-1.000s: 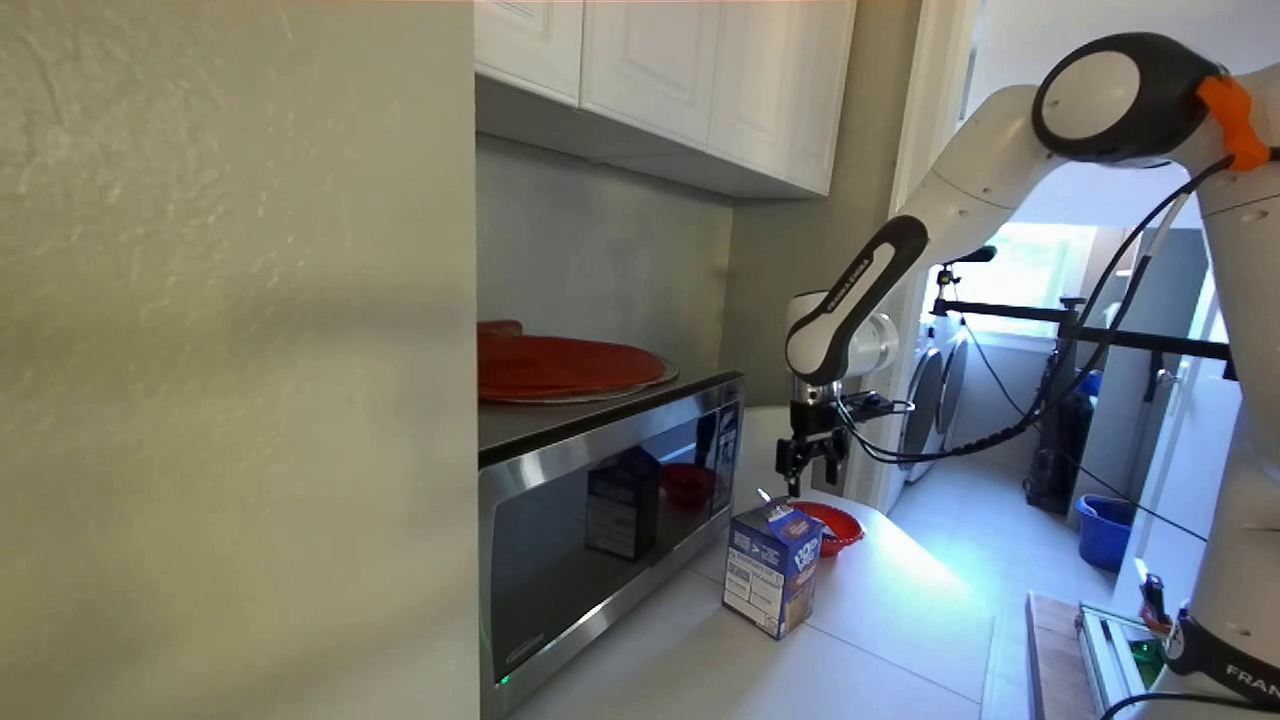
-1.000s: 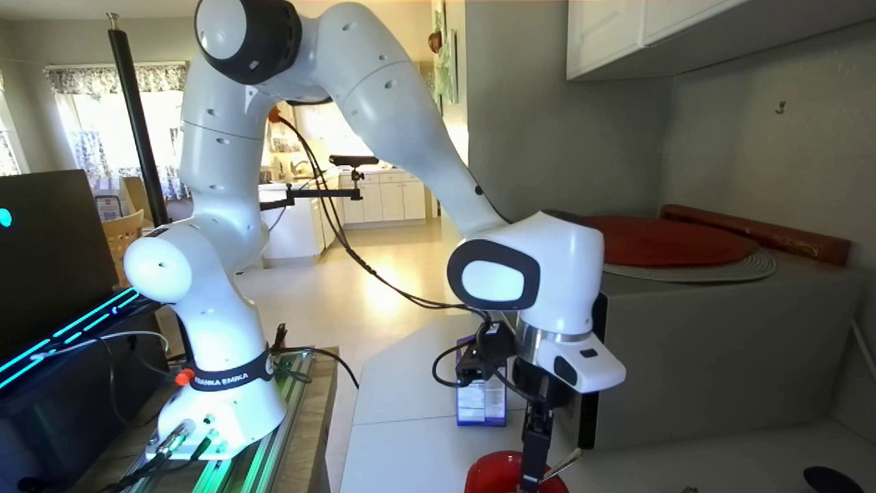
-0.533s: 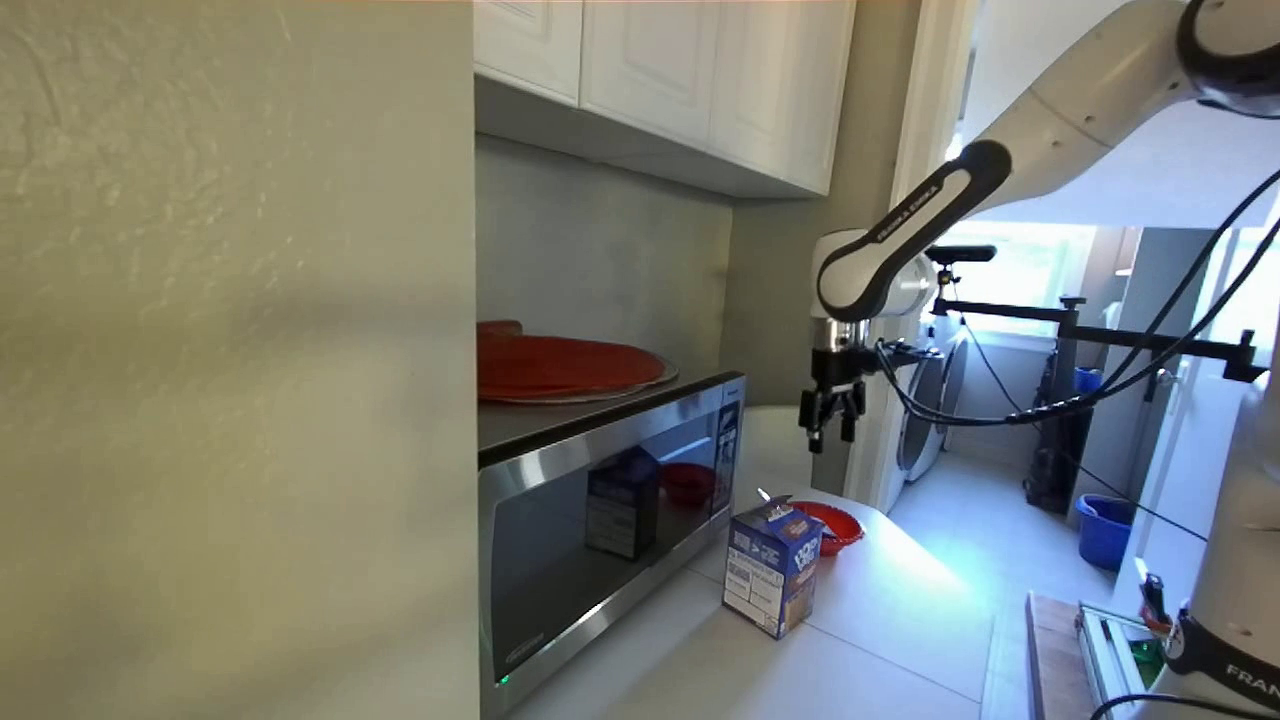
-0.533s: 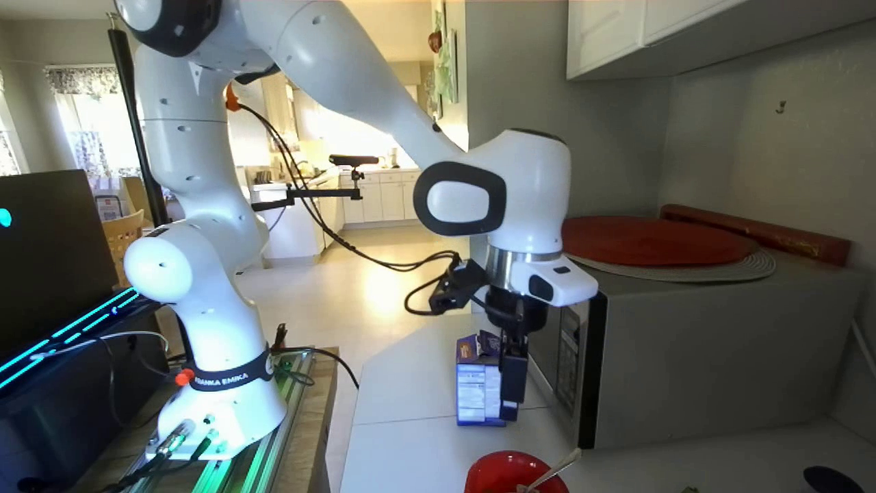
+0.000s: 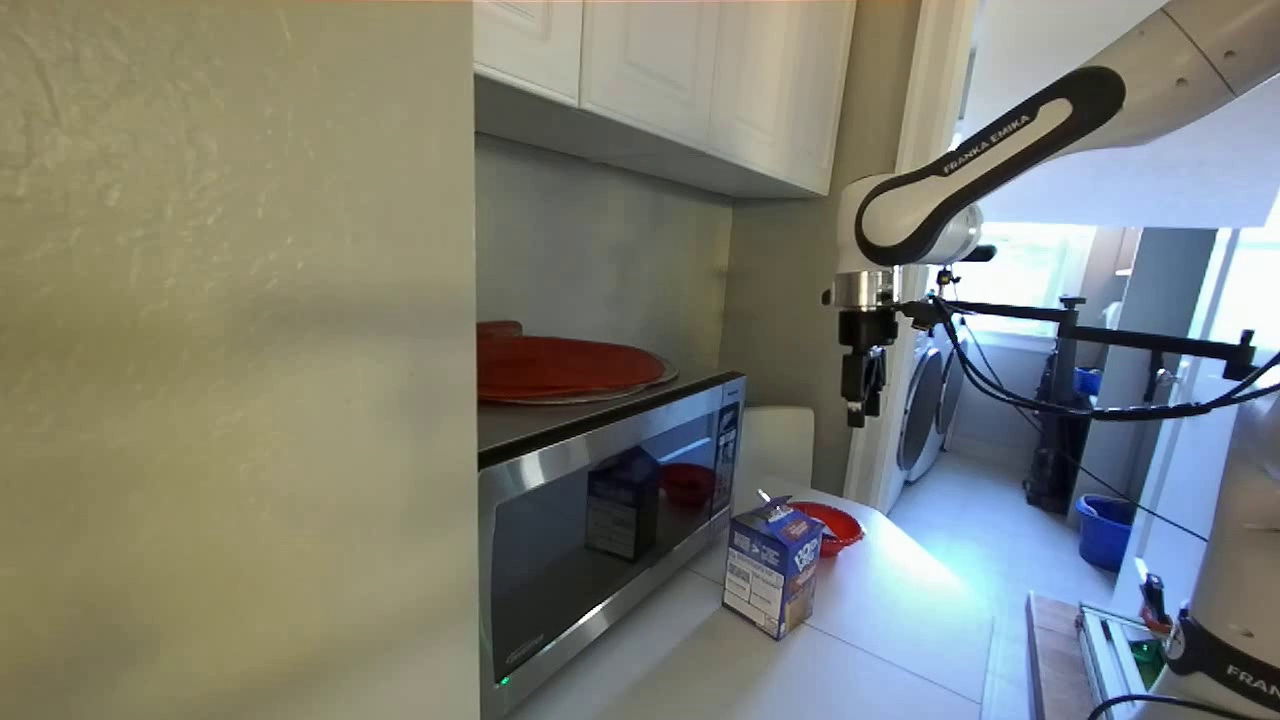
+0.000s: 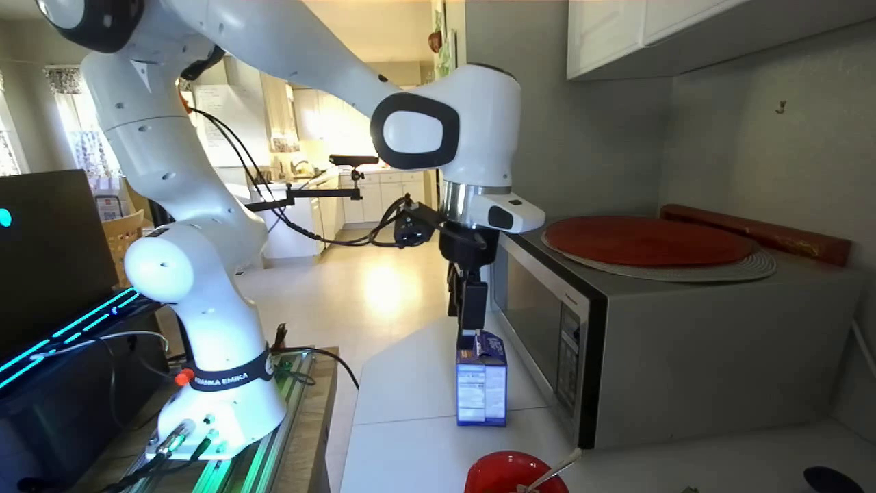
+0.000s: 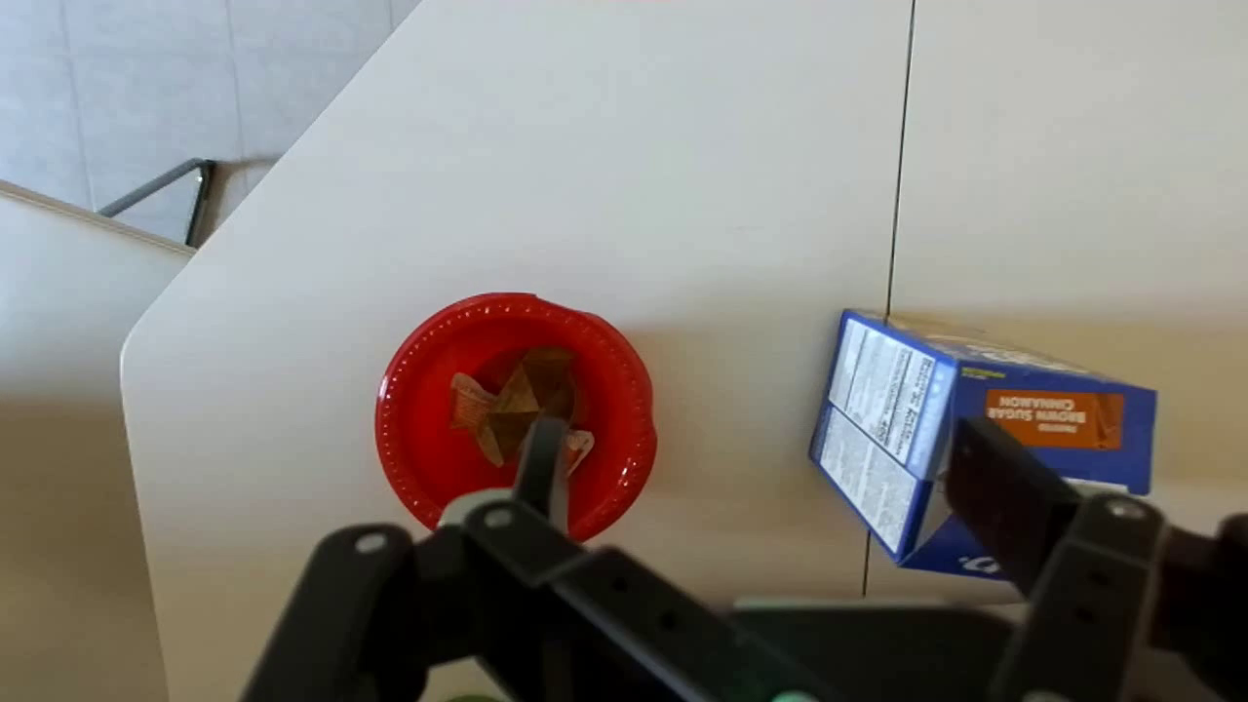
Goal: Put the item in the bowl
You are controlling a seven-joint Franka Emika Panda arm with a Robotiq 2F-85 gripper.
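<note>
The red bowl (image 7: 409, 419) stands on the white table; it also shows in both exterior views (image 5: 845, 527) (image 6: 503, 469). In it lies a brown, crumpled-looking item (image 7: 531, 390) with pale reddish ends, partly hidden by a finger in the wrist view. A pale stick-like piece (image 6: 562, 467) pokes over the bowl's rim in an exterior view. My gripper (image 7: 762, 463) is open, fingers wide apart, with nothing between them. It hangs pointing down, well above the table (image 5: 863, 412), and appears above and behind the blue box in an exterior view (image 6: 470, 318).
A blue Pop-Tarts box (image 7: 1033, 390) stands upright near the bowl (image 5: 755, 575). A microwave (image 5: 600, 520) with a red round mat (image 6: 650, 239) on top lines one side. White cabinets (image 5: 660, 70) hang above. A chair (image 7: 78, 302) stands by the table's cut corner.
My gripper has risen from low over the bowl and moved back toward the robot base, past the blue box in an exterior view. The wrist has turned slightly. Bowl and box have not moved.
</note>
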